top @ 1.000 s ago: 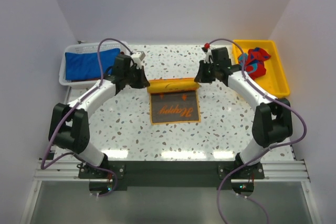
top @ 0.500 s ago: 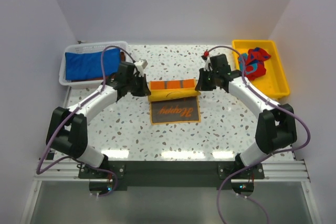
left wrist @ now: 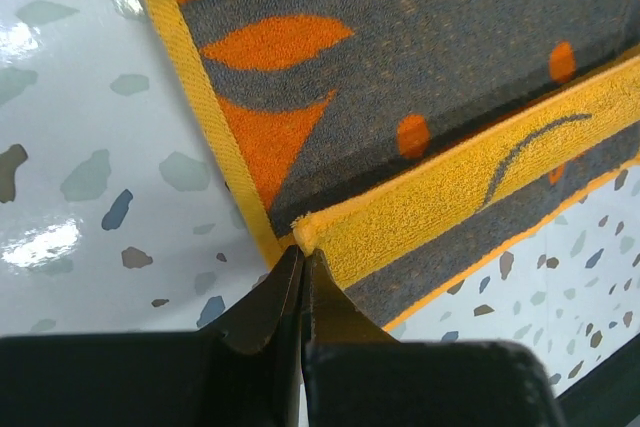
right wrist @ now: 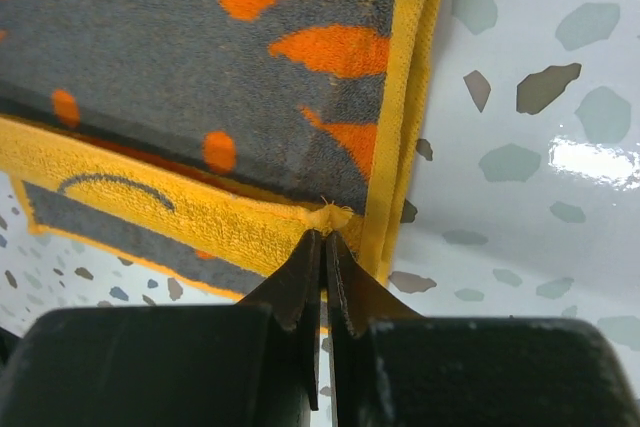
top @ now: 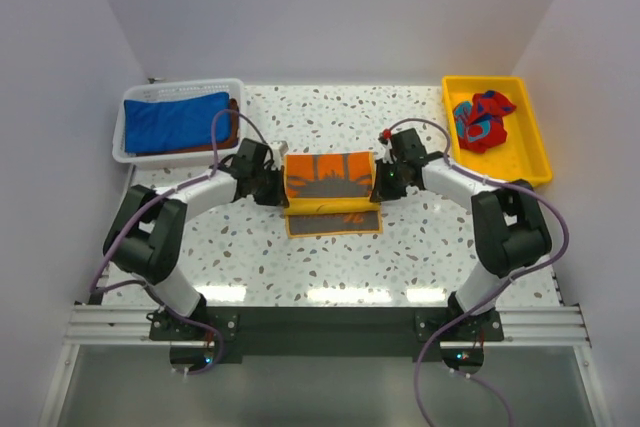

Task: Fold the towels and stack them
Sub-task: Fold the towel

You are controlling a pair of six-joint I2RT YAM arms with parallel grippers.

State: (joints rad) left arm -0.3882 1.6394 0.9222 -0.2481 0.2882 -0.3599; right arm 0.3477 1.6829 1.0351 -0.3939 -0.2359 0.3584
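pinching orange towel [top: 330, 175] corners, both jaws clamped on it, lower layer mostly hidden

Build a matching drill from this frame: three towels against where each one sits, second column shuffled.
Towels
1. orange towel
2. blue towel
3. red-and-blue towel

Places
A. in the yellow tray
B. pinched at its corners by the left gripper and right gripper
C. in the white basket

Pairs: 1-B, 2-C, 3-A
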